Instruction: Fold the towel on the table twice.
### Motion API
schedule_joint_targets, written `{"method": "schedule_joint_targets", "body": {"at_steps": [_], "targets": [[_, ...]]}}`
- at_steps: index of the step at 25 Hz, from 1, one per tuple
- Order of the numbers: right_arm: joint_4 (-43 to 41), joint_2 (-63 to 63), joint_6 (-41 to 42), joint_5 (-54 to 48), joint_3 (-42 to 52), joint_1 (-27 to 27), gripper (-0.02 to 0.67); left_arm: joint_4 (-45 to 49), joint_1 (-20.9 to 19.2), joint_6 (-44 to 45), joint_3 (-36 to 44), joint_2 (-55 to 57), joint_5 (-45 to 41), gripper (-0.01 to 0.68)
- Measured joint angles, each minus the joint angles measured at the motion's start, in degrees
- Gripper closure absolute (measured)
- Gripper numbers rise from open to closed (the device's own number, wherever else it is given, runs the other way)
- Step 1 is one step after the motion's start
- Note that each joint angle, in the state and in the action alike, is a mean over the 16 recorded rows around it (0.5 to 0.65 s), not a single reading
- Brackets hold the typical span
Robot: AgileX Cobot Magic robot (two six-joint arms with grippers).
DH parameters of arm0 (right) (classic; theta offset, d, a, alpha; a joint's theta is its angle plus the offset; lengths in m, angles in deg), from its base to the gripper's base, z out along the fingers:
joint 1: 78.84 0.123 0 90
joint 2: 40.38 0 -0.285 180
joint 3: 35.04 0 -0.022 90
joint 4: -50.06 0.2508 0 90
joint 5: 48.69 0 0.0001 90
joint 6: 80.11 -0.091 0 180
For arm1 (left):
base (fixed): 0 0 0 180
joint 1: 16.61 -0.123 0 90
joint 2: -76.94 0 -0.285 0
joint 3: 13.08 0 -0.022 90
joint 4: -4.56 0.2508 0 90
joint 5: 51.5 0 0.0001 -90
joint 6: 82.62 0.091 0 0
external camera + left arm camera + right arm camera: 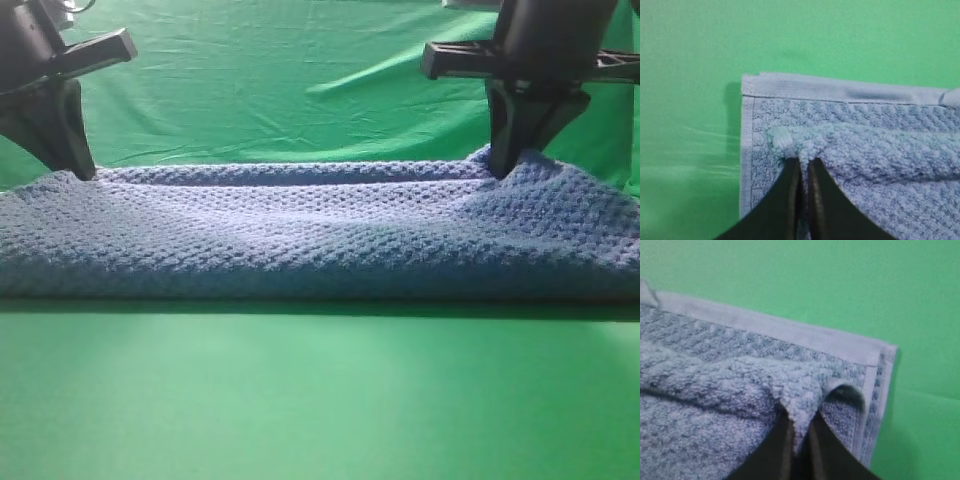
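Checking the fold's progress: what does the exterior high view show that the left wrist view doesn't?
Only the exterior high view shows most of the towel's width, the right gripper shut on its far edge, and the wrinkled backdrop. Only the left wrist view shows the pale hem at the lower layer's corner. Both show the left gripper pinching towel over the table.

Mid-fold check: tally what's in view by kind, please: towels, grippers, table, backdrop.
Towel: 1
Grippers: 2, left gripper and right gripper, each shut on the towel
Table: 1
Backdrop: 1
Total: 5
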Motion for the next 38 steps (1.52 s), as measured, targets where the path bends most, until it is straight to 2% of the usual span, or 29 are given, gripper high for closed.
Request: {"method": "schedule_joint_targets", "body": {"at_steps": [3,5,14,16,18,20,22,28,31,34,38], "targets": [[-0.3,-2.6,0.1,0.5,-1.9,-0.6,0.624,0.3,0.0,0.6,-1.1,1.6,0.5,0.632],[-0.5,-3.8,0.1,0.3,-3.1,-1.0,0.585,0.5,0.0,0.8,-1.5,2.1,0.7,0.586],[-0.8,-4.6,0.3,-7.4,-9.3,-2.4,0.254,1.1,-0.1,1.3,-3.6,0.5,-2.6,0.249],[-1.0,-3.5,0.5,-10.1,-10.9,-2.5,0.203,1.3,-0.1,1.3,-4.7,-0.7,-4.5,0.207],[-1.0,-1.9,0.8,-12.8,-12.5,-2.6,0.178,1.5,-0.1,1.3,-6.1,-2.2,-6.7,0.200],[-1.1,0.1,1.1,-15.5,-14.1,-2.6,0.189,1.6,-0.1,1.4,-7.6,-4.2,-9.1,0.226],[-1.1,2.7,1.4,-17.9,-15.5,-2.6,0.233,1.7,-0.1,1.4,-9.0,-6.5,-11.4,0.275],[-0.9,12.4,2.3,-23.5,-17.9,-2.6,0.466,1.8,-0.1,1.8,-12.6,-15.5,-17.5,0.485],[-0.4,17.8,2.9,-25.7,-18.0,-2.6,0.565,1.8,-0.1,2.1,-13.3,-21.0,-19.7,0.569],[0.9,23.4,3.9,-27.6,-17.5,-2.6,0.626,1.8,-0.1,2.7,-12.8,-27.0,-21.1,0.602],[3.3,31.6,5.9,-29.0,-15.2,-2.6,0.649,1.9,-0.1,3.8,-10.2,-36.1,-22.0,0.603]]}}
